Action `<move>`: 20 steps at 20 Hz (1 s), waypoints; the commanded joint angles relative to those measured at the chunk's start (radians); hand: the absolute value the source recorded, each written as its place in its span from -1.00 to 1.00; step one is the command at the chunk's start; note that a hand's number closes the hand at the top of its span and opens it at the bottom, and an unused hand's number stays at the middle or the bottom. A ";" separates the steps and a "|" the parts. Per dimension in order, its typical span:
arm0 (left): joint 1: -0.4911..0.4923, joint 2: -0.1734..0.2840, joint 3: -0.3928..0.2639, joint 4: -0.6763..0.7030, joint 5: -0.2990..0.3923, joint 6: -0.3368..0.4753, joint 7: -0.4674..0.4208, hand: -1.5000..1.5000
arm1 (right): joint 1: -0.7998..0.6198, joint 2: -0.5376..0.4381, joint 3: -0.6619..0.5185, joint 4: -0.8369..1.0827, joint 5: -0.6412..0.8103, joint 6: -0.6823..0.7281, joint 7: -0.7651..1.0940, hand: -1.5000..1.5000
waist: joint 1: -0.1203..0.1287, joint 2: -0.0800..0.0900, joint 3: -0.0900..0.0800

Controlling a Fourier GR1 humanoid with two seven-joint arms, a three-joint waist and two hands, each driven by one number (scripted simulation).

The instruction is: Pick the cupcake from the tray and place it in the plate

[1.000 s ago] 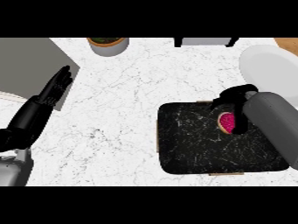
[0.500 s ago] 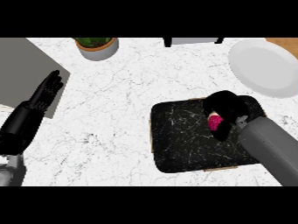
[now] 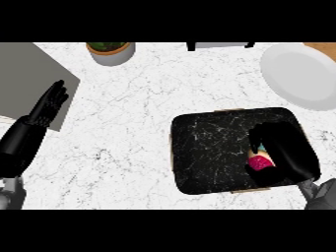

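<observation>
where white marble counter (image 3: 149, 113) spreads, right robot hand (image 3: 283, 150) cups cupcake (image 3: 259, 163)

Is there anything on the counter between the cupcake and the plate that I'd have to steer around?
Nothing visible. The right hand is curled round the cupcake on the black tray. The white plate lies up and to the right, with only tray edge and bare counter between.

Single head view, looking steeply down on the white marble counter (image 3: 141, 123) from above the robot's own position. Forearms enter from the lower edge, the left hand (image 3: 50, 103) at left, the right hand (image 3: 283, 147) at right. The counter runs off the top of the view. No second view.
</observation>
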 commanded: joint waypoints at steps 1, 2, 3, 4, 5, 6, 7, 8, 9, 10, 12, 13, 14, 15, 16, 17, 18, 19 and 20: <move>0.006 -0.023 -0.023 0.004 -0.020 0.001 -0.026 0.00 | 0.153 -0.112 -0.089 -0.269 -0.018 -0.055 0.089 1.00 | 0.018 0.010 0.000; -0.044 -0.023 -0.022 0.025 -0.033 0.005 -0.013 0.00 | 0.176 -0.129 -0.105 -0.306 0.008 -0.063 0.107 1.00 | 0.030 0.015 0.000; -0.009 -0.004 -0.009 -0.070 0.000 -0.008 0.039 0.00 | 0.217 -0.175 -0.160 -0.340 -0.033 -0.071 0.108 1.00 | 0.036 0.011 0.001; -0.007 -0.019 -0.023 -0.013 -0.028 0.000 -0.003 0.00 | 0.224 -0.189 -0.178 -0.420 -0.017 -0.059 0.165 1.00 | 0.028 0.012 0.000; -0.020 -0.040 -0.043 -0.035 -0.031 0.002 0.012 0.00 | 0.279 -0.211 -0.227 -0.327 -0.001 -0.142 0.071 1.00 | 0.046 0.018 0.002; -0.013 -0.036 -0.044 -0.035 -0.035 -0.011 -0.006 0.00 | 0.279 -0.181 -0.223 -0.380 0.047 -0.126 0.159 1.00 | 0.052 0.018 0.001; -0.015 -0.015 -0.011 -0.023 -0.004 -0.033 0.007 0.00 | 0.256 -0.202 -0.269 -0.444 0.004 -0.068 0.195 1.00 | 0.056 0.018 0.001; -0.085 0.009 0.027 -0.016 0.032 -0.053 0.051 0.00 | 0.304 -0.221 -0.317 -0.417 -0.027 -0.126 0.120 1.00 | 0.053 0.019 0.002; -0.050 -0.022 -0.009 0.030 -0.017 -0.040 -0.016 0.00 | 0.321 -0.235 -0.355 -0.453 -0.033 -0.101 0.156 1.00 | 0.054 0.020 0.001; -0.042 -0.023 -0.020 -0.049 -0.022 -0.034 0.056 0.00 | 0.337 -0.200 -0.375 -0.346 -0.026 -0.149 0.064 1.00 | 0.068 0.021 0.002; -0.060 -0.024 0.000 -0.023 0.005 -0.068 0.027 0.00 | 0.330 -0.176 -0.421 -0.287 -0.033 -0.155 0.011 1.00 | 0.072 0.023 0.002; -0.033 -0.032 -0.002 0.005 -0.031 -0.051 -0.016 0.00 | 0.280 -0.187 -0.461 -0.263 -0.075 -0.098 0.018 1.00 | 0.076 0.024 0.001; -0.029 -0.072 -0.031 -0.038 -0.050 -0.016 0.023 0.00 | 0.259 -0.131 -0.443 -0.232 -0.045 -0.099 0.021 1.00 | 0.080 0.024 0.002; -0.062 -0.039 -0.003 0.006 -0.025 -0.064 0.016 0.00 | 0.232 -0.144 -0.491 -0.207 -0.103 -0.069 0.001 1.00 | 0.079 0.025 0.002; -0.050 -0.018 0.024 0.014 0.001 -0.095 -0.020 0.00 | 0.175 -0.098 -0.472 -0.145 -0.097 -0.070 -0.003 1.00 | 0.086 0.026 0.001; -0.072 -0.044 0.010 0.023 -0.042 -0.051 -0.028 0.00 | 0.209 -0.138 -0.542 -0.083 -0.153 -0.099 -0.119 1.00 | 0.080 0.026 0.002; -0.097 -0.077 -0.018 0.056 -0.064 -0.037 -0.015 0.00 | 0.130 -0.065 -0.490 -0.056 -0.114 -0.065 -0.068 1.00 | 0.085 0.027 0.002; -0.027 -0.064 -0.018 -0.018 -0.057 -0.060 -0.010 0.00 | 0.161 -0.100 -0.564 -0.064 -0.148 -0.053 -0.121 1.00 | 0.083 0.024 0.002; -0.039 -0.066 -0.025 -0.062 -0.027 -0.067 0.037 0.00 | 0.083 -0.059 -0.540 0.083 -0.142 -0.090 -0.167 1.00 | 0.097 0.027 0.002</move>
